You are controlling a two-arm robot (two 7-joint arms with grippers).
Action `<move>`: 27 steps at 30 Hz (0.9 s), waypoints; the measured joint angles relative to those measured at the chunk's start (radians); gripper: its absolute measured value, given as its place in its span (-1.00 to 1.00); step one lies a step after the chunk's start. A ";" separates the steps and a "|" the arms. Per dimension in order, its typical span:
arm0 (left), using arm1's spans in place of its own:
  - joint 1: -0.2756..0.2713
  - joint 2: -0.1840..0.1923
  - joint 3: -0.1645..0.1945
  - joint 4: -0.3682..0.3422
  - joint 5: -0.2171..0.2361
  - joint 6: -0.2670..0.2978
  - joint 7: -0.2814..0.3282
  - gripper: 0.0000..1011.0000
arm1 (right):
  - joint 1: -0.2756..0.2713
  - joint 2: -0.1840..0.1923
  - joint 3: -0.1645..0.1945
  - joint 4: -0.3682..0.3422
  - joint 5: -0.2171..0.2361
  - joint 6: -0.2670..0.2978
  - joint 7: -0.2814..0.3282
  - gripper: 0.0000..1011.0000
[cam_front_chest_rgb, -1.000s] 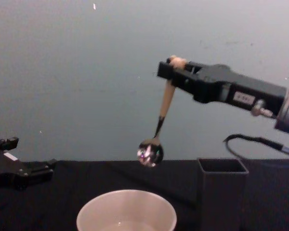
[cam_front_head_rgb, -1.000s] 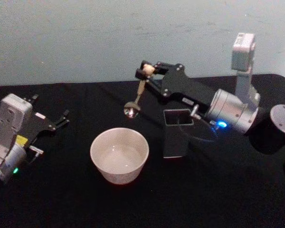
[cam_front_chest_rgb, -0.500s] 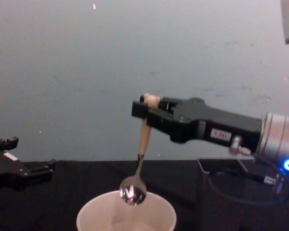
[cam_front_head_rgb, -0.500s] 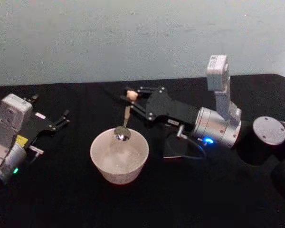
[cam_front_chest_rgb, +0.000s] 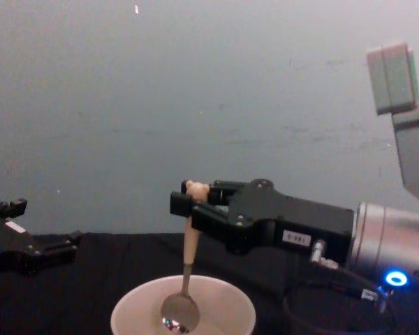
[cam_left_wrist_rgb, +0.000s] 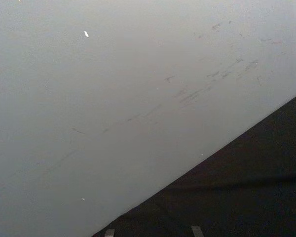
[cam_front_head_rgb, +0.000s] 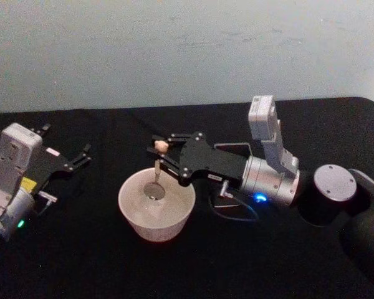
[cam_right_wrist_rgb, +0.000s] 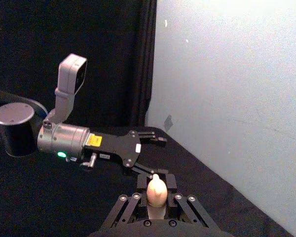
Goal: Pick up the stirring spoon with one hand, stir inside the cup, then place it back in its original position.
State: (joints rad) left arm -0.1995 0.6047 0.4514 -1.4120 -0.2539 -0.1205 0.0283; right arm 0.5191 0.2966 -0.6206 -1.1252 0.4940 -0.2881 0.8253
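My right gripper (cam_front_head_rgb: 164,153) is shut on the top of the stirring spoon's cream handle (cam_front_chest_rgb: 190,244), just under the small bear head (cam_right_wrist_rgb: 156,190). The stirring spoon hangs nearly upright, and its small metal bowl (cam_front_head_rgb: 153,189) is down inside the cream-white cup (cam_front_head_rgb: 153,228), below the rim (cam_front_chest_rgb: 227,296). This cup stands at the middle of the black table. The dark holder that is the original position is hidden behind my right arm. My left gripper (cam_front_head_rgb: 83,156) is held open above the table at the far left, well away from the cup.
A black cloth covers the table (cam_front_head_rgb: 81,261), with a pale wall (cam_front_head_rgb: 174,50) close behind it. The right arm's silver wrist (cam_front_head_rgb: 271,180) and a black cable loop (cam_front_head_rgb: 234,210) lie just right of the cup. The left arm (cam_right_wrist_rgb: 64,140) is held above the table.
My right gripper has carried the spoon from high up beside the holder, forward and down, so its bowl is now inside the cup. The left arm has not moved.
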 joint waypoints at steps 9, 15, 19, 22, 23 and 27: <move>0.000 0.000 0.000 0.000 0.000 0.000 0.000 0.98 | 0.015 -0.033 -0.007 0.063 -0.029 -0.028 0.000 -0.58; 0.000 0.000 0.000 0.000 0.000 0.000 0.000 0.98 | 0.013 -0.036 -0.001 0.069 -0.042 -0.029 -0.006 -0.58; 0.000 0.000 0.000 0.000 0.000 0.000 0.000 0.98 | 0.010 -0.034 0.005 0.066 -0.046 -0.032 -0.010 -0.58; 0.000 0.000 0.000 0.000 0.000 0.000 0.000 0.98 | 0.005 -0.029 0.011 0.059 -0.048 -0.032 -0.014 -0.58; 0.000 0.000 0.000 0.000 0.000 0.000 0.000 0.98 | 0.001 -0.024 0.015 0.053 -0.048 -0.031 -0.016 -0.58; 0.000 0.000 0.000 0.000 0.000 0.000 0.000 0.98 | -0.015 -0.010 0.026 0.029 -0.042 -0.024 -0.021 -0.58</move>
State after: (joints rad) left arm -0.1995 0.6047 0.4514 -1.4120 -0.2539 -0.1205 0.0283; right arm 0.5041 0.2869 -0.5945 -1.0962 0.4523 -0.3119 0.8044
